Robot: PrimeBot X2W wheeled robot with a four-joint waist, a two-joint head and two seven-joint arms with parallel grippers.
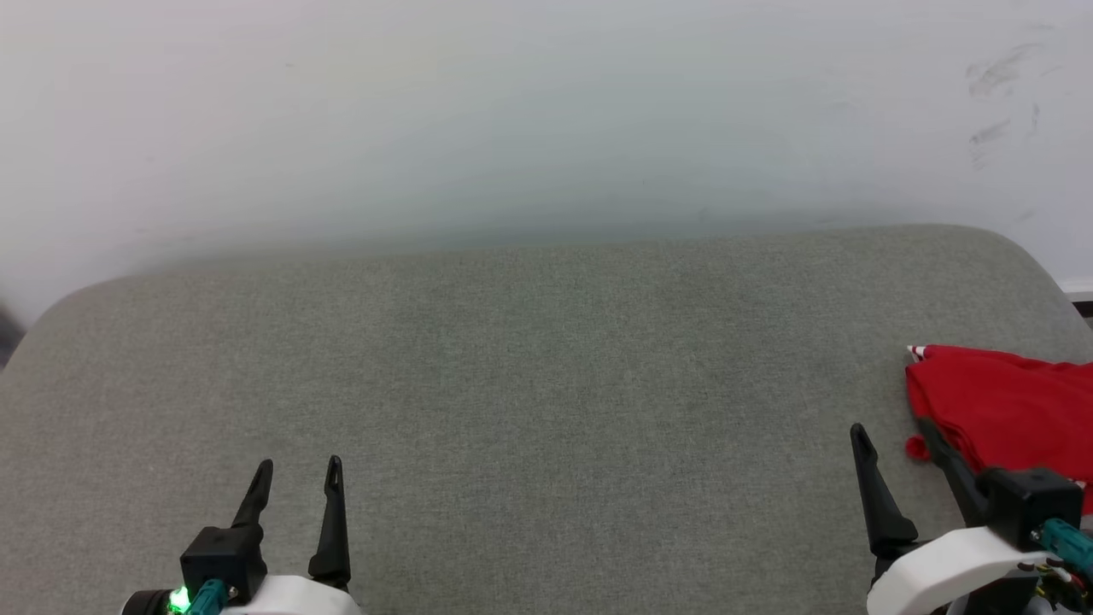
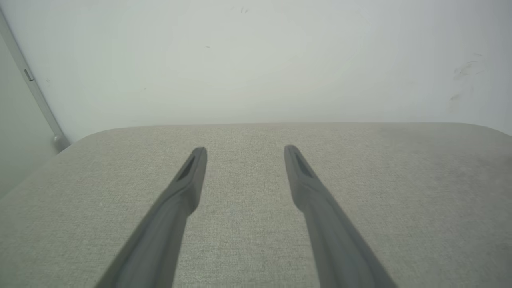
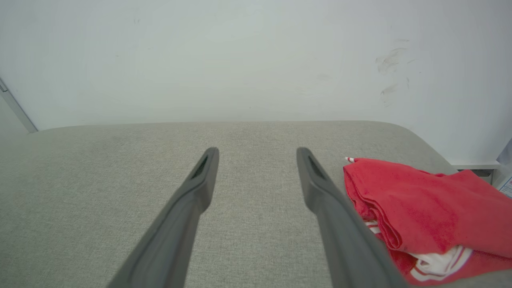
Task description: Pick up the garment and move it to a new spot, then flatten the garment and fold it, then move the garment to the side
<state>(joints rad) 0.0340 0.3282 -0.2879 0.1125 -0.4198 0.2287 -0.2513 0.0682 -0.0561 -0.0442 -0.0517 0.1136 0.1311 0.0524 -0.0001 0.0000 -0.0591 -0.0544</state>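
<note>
The garment (image 1: 1008, 401) lies folded in a red bundle at the right edge of the grey fabric surface (image 1: 546, 359). In the right wrist view the garment (image 3: 424, 200) shows red layers with white striped trim at its lower edge. My right gripper (image 1: 890, 431) stands open just left of it, its right finger overlapping the cloth's left edge, nothing between the fingers. The right gripper (image 3: 257, 151) points toward the wall. My left gripper (image 1: 299, 465) hovers open over bare fabric at the lower left, and the left gripper (image 2: 245, 150) holds nothing.
A white wall (image 1: 546, 111) with dark scuff marks (image 1: 995, 81) rises right behind the padded surface. The surface has rounded far corners. A metal strip (image 2: 36, 96) runs down the wall at the far left.
</note>
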